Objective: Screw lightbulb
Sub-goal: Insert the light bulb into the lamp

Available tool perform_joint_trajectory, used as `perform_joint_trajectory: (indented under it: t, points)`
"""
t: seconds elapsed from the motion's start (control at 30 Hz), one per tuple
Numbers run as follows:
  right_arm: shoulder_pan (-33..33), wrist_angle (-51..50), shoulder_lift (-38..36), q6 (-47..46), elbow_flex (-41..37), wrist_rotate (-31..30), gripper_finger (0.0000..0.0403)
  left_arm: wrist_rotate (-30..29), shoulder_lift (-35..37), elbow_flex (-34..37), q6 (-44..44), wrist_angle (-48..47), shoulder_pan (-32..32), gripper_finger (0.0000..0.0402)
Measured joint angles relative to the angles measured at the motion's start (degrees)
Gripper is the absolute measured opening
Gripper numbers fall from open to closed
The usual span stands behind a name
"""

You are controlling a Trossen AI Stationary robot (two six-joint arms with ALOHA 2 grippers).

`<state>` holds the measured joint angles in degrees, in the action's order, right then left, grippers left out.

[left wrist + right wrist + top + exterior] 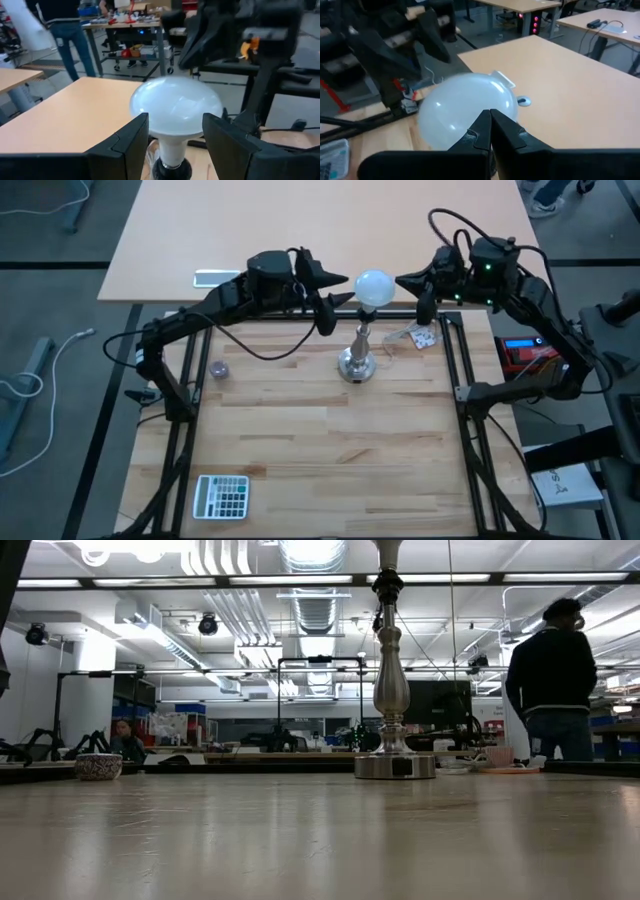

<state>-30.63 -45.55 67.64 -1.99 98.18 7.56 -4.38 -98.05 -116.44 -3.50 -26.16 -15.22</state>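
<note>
The white frosted lightbulb [374,285] sits upright, base down, in the top of the silver stand [357,360], whose round foot rests on the wooden table. In the low view the stand [392,690] shows with only the bulb's neck above it. My left gripper [345,290] is open at the bulb's left. In the left wrist view its fingers [131,145] stand on either side of the bulb's neck [172,147] with a gap. My right gripper [400,282] is shut at the bulb's right side, its tips [490,117] in front of the globe [460,107]. My right gripper comes level from the table's right with its shut fingertips [482,125] at the globe's right side [390,284]. I cannot tell whether they touch the globe.
A calculator [221,496] lies near the front left. A small round object [219,368] lies left of the stand and a clear packet [420,337] right of it. A person [555,680] stands in the room beyond. The black frame rails [455,370] line both sides.
</note>
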Motion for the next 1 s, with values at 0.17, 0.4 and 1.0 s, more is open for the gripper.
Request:
perform_joint_trajectory:
  t: [0.17, 0.4, 1.0]
  points:
    - [0.0, -0.12, 0.73, 0.4, -0.3, -0.06, 0.0, 0.89, -0.02, 0.0, 0.05, 0.66, 0.04, 0.0178]
    - [0.0, -0.3, 1.07, -0.67, -0.33, 1.22, 0.0, -1.2, -1.89, -0.04, 0.03, 0.65, 0.01, 0.0178]
    - [2.05, -0.43, 1.09, -2.64, -0.32, 5.15, 0.0, -6.06, -1.93, -0.09, -0.27, 0.69, -0.86, 0.0178]
